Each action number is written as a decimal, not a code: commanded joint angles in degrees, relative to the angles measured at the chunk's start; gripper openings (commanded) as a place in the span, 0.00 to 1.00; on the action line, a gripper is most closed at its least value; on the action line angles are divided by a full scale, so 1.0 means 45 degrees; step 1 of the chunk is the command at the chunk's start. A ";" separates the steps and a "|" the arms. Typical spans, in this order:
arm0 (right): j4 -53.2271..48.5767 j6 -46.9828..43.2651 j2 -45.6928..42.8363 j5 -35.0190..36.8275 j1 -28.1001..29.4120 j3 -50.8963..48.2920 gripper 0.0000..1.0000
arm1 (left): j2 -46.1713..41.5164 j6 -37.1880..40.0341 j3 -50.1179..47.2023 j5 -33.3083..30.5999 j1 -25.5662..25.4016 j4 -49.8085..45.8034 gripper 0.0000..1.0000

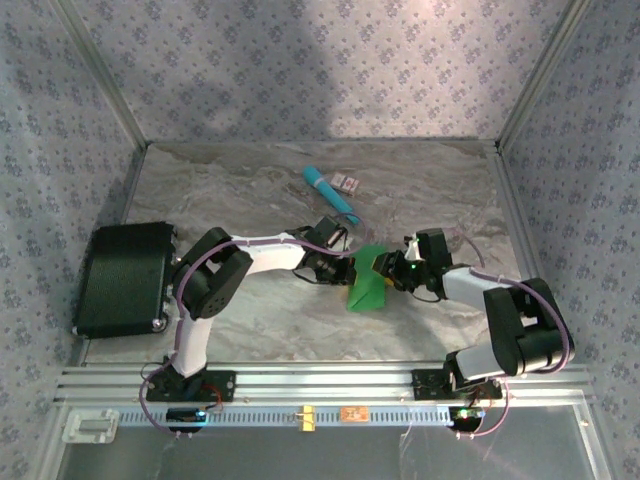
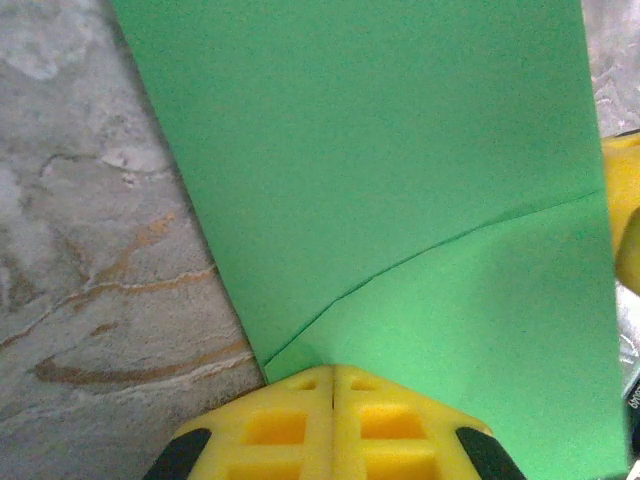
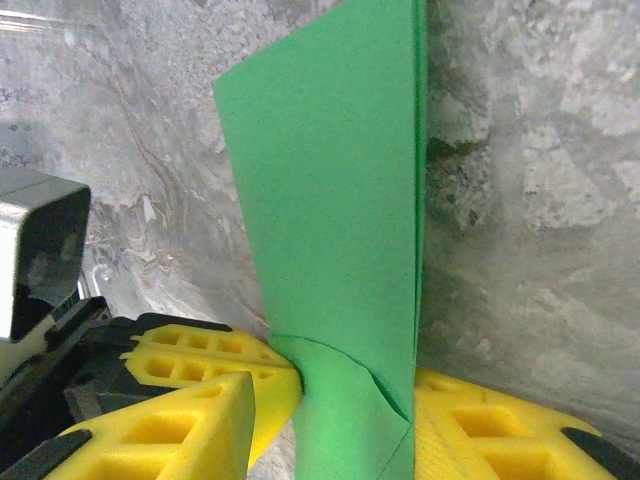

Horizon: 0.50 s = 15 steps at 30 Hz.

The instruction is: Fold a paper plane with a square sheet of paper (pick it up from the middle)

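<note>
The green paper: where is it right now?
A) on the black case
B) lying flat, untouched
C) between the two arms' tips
C: the paper sits between both arms, with the left jaws shut on its edge.

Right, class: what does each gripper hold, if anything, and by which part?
Left gripper: shut on the paper at its edge, where a crease ends. Right gripper: fingers flank the paper's folded end; grip cannot be told.
</note>
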 commanded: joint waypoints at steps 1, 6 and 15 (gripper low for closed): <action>0.0512 -0.0118 0.0151 -0.0435 -0.0107 -0.0251 0.41 | -0.0181 -0.0129 -0.0231 -0.0167 -0.0129 -0.0433 0.04; 0.0778 -0.0096 0.0235 -0.0599 -0.0150 -0.0368 0.39 | -0.0184 -0.0162 -0.0271 -0.0151 -0.0136 -0.0414 0.04; 0.0947 -0.0099 0.0230 -0.0740 -0.0221 -0.0504 0.36 | -0.0234 -0.0207 -0.0234 -0.0176 -0.0138 -0.0407 0.04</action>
